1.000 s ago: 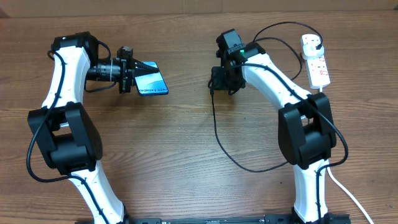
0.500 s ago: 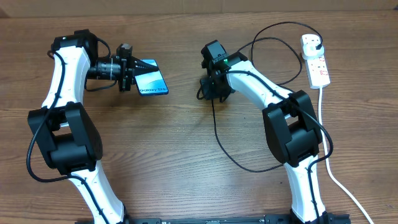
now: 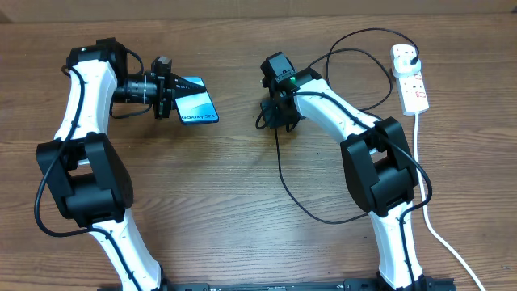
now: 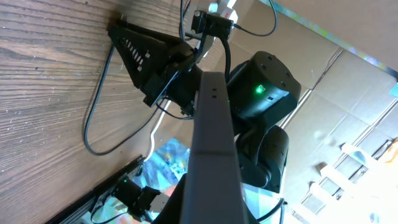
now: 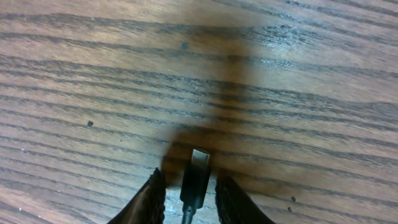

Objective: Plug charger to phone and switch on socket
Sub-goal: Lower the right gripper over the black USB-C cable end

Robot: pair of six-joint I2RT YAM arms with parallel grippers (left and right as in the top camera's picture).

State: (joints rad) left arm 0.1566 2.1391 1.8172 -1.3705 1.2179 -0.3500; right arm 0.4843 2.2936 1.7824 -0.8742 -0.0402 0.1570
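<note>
My left gripper (image 3: pixel 168 97) is shut on the phone (image 3: pixel 199 105) and holds it at the table's back left, with the light-blue "Galaxy S24" screen showing. In the left wrist view the phone (image 4: pixel 211 124) appears edge-on, rising from the gripper (image 4: pixel 208 211). My right gripper (image 3: pixel 273 118) is to the right of the phone, apart from it, and is closing on the charger (image 3: pixel 281 174). The charger's connector tip (image 5: pixel 198 169) sticks out between the fingers (image 5: pixel 189 190) just above the wood. Its black plug (image 3: pixel 413 56) sits in the white socket (image 3: pixel 412 85) at the back right.
The black cable loops across the table's middle (image 3: pixel 323 218) and arcs behind my right arm to the socket. The socket's thick white cord (image 3: pixel 420 186) runs down the right side to the front edge. A cardboard wall (image 3: pixel 258 8) borders the back.
My right gripper moved left and down to the charger cable, then held still over the last half second. The left arm and phone have not moved.
</note>
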